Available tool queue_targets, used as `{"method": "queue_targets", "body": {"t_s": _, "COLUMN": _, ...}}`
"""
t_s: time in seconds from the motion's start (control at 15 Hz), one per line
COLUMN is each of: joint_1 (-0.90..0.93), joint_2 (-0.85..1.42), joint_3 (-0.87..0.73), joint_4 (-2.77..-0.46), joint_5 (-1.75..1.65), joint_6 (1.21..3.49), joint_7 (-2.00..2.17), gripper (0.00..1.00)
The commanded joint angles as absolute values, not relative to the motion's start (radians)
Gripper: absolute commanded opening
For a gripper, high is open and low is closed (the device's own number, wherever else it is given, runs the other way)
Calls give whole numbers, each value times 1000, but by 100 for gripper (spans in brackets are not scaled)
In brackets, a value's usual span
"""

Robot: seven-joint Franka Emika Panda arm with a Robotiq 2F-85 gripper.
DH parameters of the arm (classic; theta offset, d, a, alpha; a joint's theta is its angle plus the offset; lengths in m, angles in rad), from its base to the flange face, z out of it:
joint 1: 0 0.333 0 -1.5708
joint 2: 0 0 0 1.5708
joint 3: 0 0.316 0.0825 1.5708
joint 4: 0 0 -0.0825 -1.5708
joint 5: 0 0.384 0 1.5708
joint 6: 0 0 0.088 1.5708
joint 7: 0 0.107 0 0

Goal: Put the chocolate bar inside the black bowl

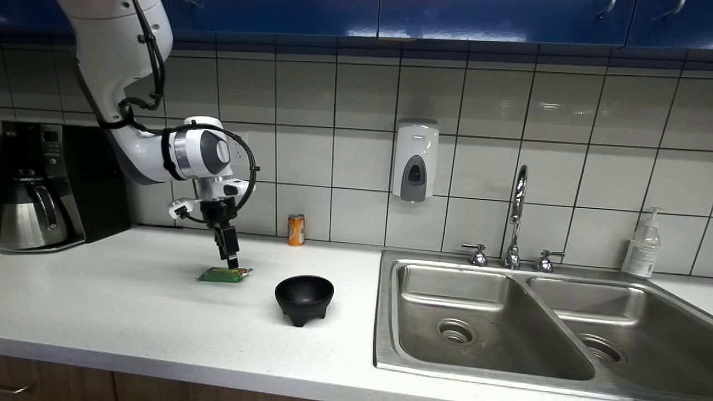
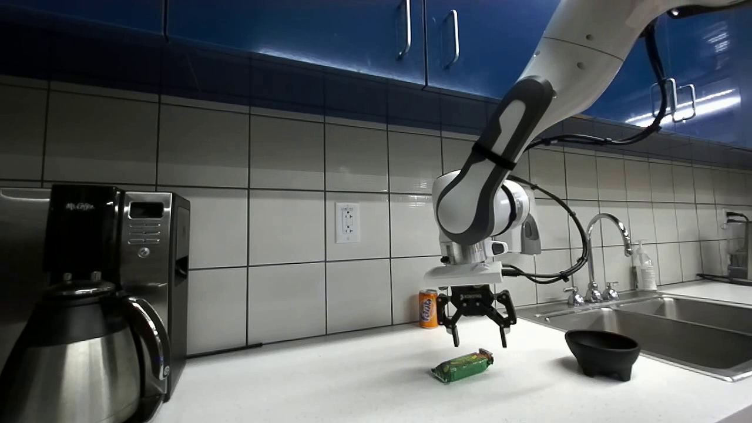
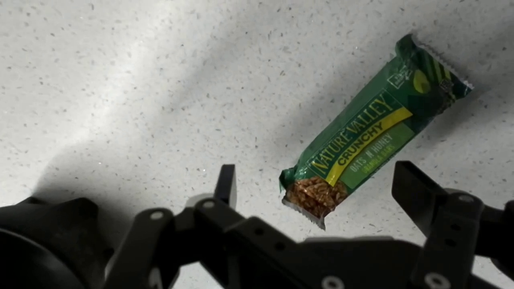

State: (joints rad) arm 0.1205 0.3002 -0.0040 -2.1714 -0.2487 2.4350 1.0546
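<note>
The granola bar, a green wrapped Nature Valley bar, lies flat on the white counter in both exterior views (image 1: 220,275) (image 2: 464,367) and diagonally in the wrist view (image 3: 361,132). My gripper (image 2: 480,341) is open and empty, pointing down above the bar and apart from it. In the wrist view, the open gripper (image 3: 317,184) has the bar's lower end between its fingers, with the counter beneath. The black bowl stands upright on short feet beside the bar in both exterior views (image 1: 303,309) (image 2: 602,355). It is partly cut off at the lower left of the wrist view (image 3: 68,237).
An orange can (image 1: 296,230) stands against the tiled wall behind the gripper. A steel sink (image 1: 384,334) with a faucet (image 1: 518,206) lies beyond the bowl. A coffee maker (image 2: 155,235) with a steel carafe (image 2: 82,352) stands at the counter's opposite end.
</note>
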Motion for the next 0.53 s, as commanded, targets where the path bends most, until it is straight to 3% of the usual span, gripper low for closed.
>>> {"method": "queue_targets", "body": {"t_s": 0.0, "joint_1": 150, "joint_2": 347, "joint_3": -30, "joint_4": -2129, "joint_5": -241, "joint_6": 2452, "joint_7": 1101, "gripper": 100}}
{"method": "queue_targets", "body": {"t_s": 0.47, "joint_1": 169, "joint_2": 389, "joint_3": -42, "joint_4": -2097, "joint_5": -204, "joint_6": 2481, "joint_7": 1140, "gripper": 100}}
